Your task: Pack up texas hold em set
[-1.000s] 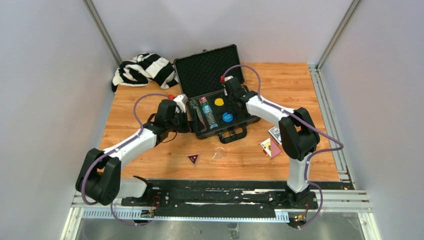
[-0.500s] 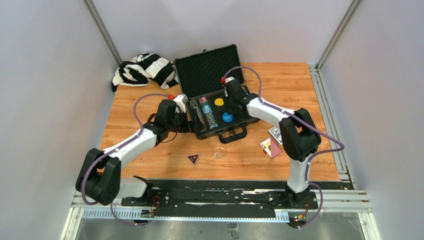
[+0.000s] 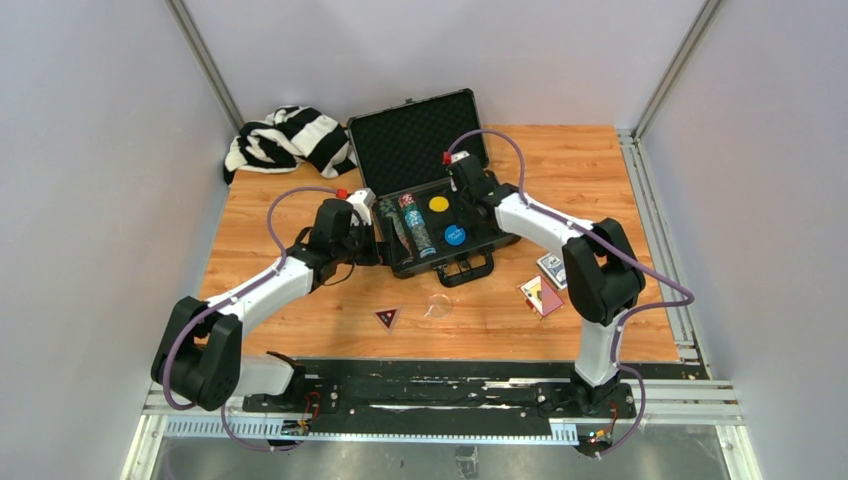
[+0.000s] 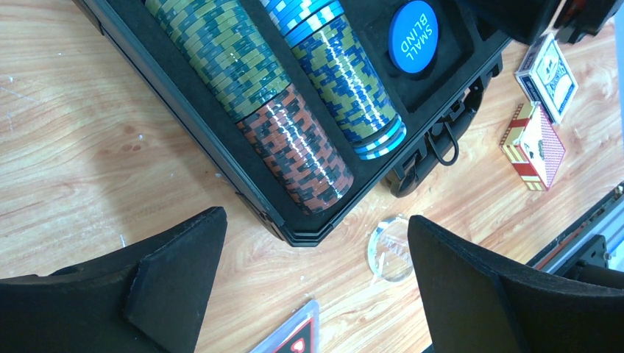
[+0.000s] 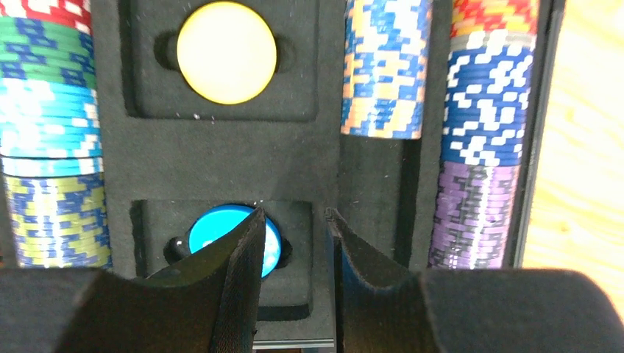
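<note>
We see the black case (image 3: 415, 140) lying open in the middle of the bench (image 3: 590, 170), with its lid standing up at the back. Rows of poker chips (image 4: 294, 147) lie on their sides in the foam. A yellow disc (image 5: 227, 51) and a blue disc (image 4: 413, 35) each sit in their own square hole. The left end effector (image 4: 315, 228) is spread wide and holds nothing. It hangs by the left side of the case, over its near corner. The right end effector (image 5: 294, 215) has only a thin gap between its fingers (image 5: 235, 279), with nothing in it. It hangs over the foam, just beside the blue disc. Outside the case, on the bench near the handle (image 3: 468, 270), lie a blue card box (image 4: 548, 73), a red card box (image 4: 533, 145), a clear round disc (image 4: 390, 248) and a small red triangle (image 3: 387, 318). A striped cloth (image 3: 285, 138) lies at the far left of the bench.
</note>
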### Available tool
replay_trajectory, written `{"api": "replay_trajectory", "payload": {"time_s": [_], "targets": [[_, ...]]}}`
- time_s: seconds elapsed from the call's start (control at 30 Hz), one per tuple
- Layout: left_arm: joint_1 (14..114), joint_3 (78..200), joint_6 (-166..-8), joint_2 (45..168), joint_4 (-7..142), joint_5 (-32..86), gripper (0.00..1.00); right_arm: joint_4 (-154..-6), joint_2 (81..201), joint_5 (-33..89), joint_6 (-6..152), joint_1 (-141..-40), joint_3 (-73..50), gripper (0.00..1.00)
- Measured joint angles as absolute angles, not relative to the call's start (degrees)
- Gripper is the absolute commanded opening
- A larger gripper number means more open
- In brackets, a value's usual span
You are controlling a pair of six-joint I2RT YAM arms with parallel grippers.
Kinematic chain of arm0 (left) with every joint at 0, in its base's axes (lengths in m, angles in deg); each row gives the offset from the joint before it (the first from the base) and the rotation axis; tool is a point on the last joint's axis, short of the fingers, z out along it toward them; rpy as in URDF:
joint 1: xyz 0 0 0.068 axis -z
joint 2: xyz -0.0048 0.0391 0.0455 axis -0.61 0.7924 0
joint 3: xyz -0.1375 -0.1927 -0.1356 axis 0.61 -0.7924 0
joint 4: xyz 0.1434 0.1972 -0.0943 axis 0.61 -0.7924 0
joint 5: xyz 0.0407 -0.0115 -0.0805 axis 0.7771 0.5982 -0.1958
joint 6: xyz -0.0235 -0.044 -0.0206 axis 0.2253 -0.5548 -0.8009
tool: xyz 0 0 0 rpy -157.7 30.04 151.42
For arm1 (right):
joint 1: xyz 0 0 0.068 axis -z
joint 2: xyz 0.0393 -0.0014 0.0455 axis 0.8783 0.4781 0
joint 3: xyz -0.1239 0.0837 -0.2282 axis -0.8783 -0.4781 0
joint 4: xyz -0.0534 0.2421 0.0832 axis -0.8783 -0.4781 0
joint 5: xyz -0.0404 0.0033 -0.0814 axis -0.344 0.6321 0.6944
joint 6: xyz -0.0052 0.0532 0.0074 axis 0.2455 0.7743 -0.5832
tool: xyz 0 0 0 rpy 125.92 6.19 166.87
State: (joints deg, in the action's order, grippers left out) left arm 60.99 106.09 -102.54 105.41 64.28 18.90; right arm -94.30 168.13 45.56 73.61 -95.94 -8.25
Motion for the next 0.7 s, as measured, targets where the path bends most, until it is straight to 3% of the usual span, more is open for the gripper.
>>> {"api": "replay_trajectory", "payload": {"time_s": [0.23, 0.47, 0.7], "targets": [[60.99, 106.09, -102.52, 105.41, 64.25, 18.95, 0.98, -95.92, 167.89, 45.45, 73.17, -95.94, -4.14, 0.36], [60.99, 106.04, -102.54, 105.41, 64.25, 18.92, 0.98, -91.75, 165.4, 44.97, 74.94, -95.94, -14.61, 0.36], [61.01, 106.02, -102.54, 105.41, 64.34, 18.84, 0.98, -89.43, 164.18, 45.27, 75.91, -96.16, -16.36, 0.34]]}}
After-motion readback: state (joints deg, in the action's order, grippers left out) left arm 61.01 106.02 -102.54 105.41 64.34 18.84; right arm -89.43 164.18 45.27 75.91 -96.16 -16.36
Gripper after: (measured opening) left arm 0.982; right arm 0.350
